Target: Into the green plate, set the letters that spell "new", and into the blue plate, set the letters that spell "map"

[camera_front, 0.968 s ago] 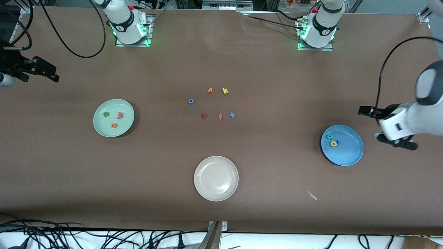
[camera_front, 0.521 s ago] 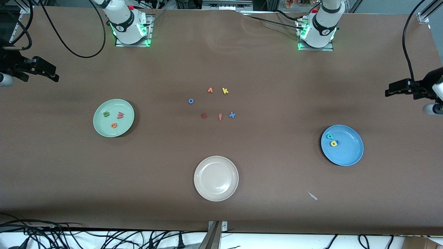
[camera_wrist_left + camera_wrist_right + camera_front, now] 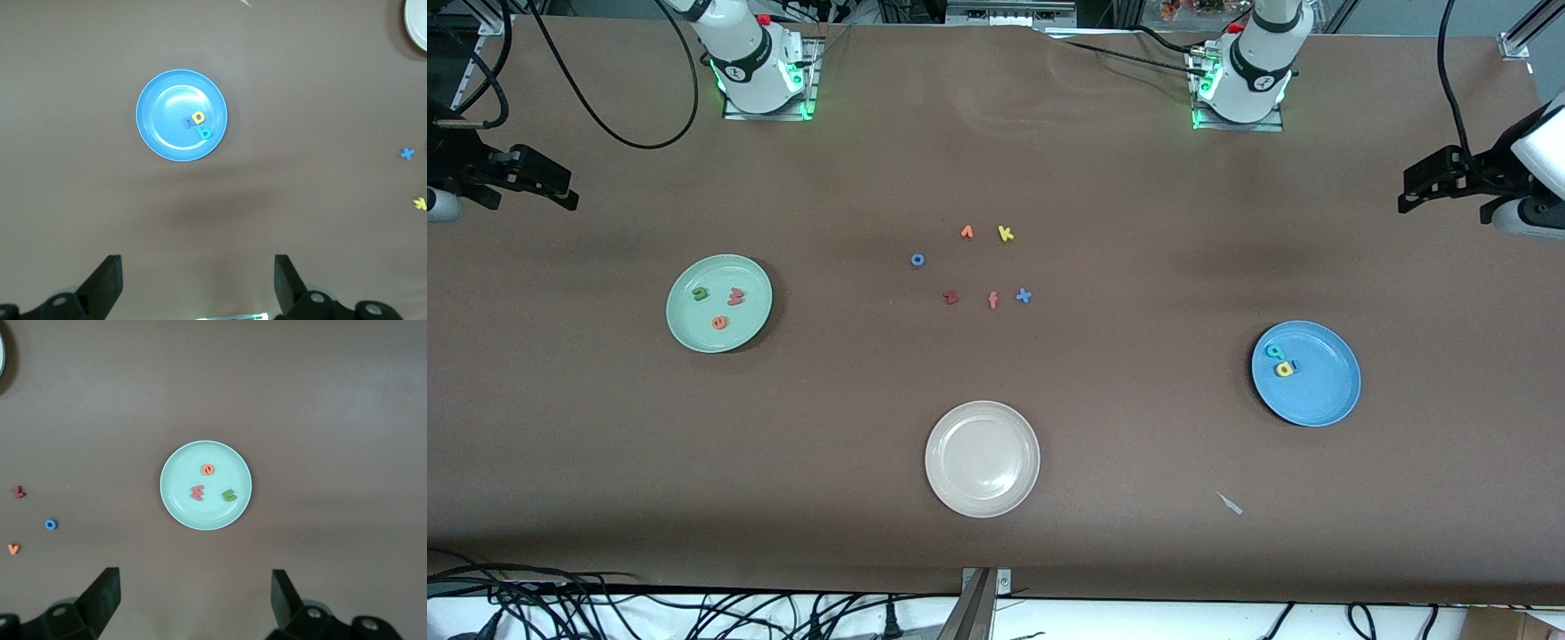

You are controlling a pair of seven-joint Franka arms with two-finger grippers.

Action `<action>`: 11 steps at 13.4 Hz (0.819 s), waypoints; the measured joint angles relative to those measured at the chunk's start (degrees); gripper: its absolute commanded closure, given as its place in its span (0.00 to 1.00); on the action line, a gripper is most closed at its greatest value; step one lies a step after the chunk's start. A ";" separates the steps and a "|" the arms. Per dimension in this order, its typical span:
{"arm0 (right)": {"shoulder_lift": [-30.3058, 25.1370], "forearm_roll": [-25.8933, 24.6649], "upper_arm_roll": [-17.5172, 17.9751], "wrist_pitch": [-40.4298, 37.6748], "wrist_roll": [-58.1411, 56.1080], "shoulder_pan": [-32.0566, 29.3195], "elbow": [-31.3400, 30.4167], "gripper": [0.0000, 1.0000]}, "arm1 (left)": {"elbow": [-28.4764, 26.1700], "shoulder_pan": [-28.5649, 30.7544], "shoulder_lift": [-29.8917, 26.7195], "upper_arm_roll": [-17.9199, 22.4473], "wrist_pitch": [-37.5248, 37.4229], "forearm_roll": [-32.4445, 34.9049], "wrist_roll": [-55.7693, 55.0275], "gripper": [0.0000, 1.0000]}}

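The green plate (image 3: 749, 283) lies toward the right arm's end of the table and holds a green n (image 3: 700, 292), a pinkish-red w (image 3: 735, 296) and an orange e (image 3: 719, 323). The blue plate (image 3: 1325, 391) lies toward the left arm's end. It holds a teal a (image 3: 1272, 351) and a yellow p (image 3: 1283, 368), with a blue m (image 3: 1293, 364) partly under the p. High over the table's edge at its own end, my left gripper (image 3: 1405, 188) is open and empty. My right gripper (image 3: 569, 191) waits open and empty over its own end.
A beige-white plate (image 3: 983, 498) lies empty nearer the front camera, mid-table. Loose letters sit mid-table: an orange v-shaped one (image 3: 967, 232), yellow k (image 3: 1006, 234), blue o (image 3: 917, 260), dark red z (image 3: 951, 298), red f (image 3: 993, 300), blue x (image 3: 1024, 296). A pale scrap (image 3: 1232, 504) lies nearer than the blue plate.
My left arm has pulled away from beside the blue plate, rising and swinging out toward its end of the table. The right arm and all letters have stayed put.
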 measured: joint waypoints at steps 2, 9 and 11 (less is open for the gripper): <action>0.00 0.00 0.00 -0.02 0.00 0.00 0.00 0.00 | -0.49 0.28 0.10 0.22 0.95 0.00 -0.07 0.00; 0.00 0.00 0.00 -0.42 0.00 0.00 0.00 0.00 | -0.98 0.55 0.70 0.24 1.33 -0.01 -0.16 0.00; 0.00 0.00 0.00 -0.43 0.00 0.00 0.00 0.00 | -1.01 0.54 0.70 0.23 1.33 -0.01 -0.16 0.00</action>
